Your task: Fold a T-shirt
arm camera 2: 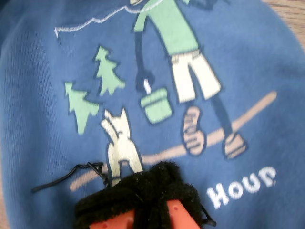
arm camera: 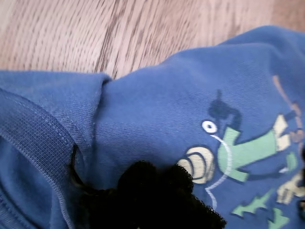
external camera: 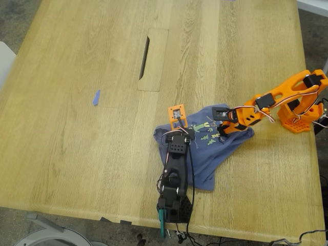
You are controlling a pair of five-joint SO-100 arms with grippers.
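The slate-blue T-shirt (external camera: 205, 159) lies crumpled on the wooden table near its front right, print side up. The green-and-yellow figure print (external camera: 205, 134) sits between the two arms. My first gripper (external camera: 179, 132), on the black arm, rests on the shirt's upper left edge; in the first wrist view its black padded tip (arm camera: 157, 191) presses cloth (arm camera: 157, 109) beside a ribbed hem. My second gripper (external camera: 221, 129), on the orange arm, is over the print; its padded tip (arm camera 2: 138, 195) touches the shirt (arm camera 2: 57, 47) below the dog figure. Each gripper's jaws show.
A small blue scrap of tape (external camera: 96, 97) lies on the table at the exterior view's left. A dark slot (external camera: 144, 50) in an inset panel is at the back. The orange arm's base (external camera: 300, 115) stands at the right edge, the black arm's base (external camera: 174, 205) at the front edge.
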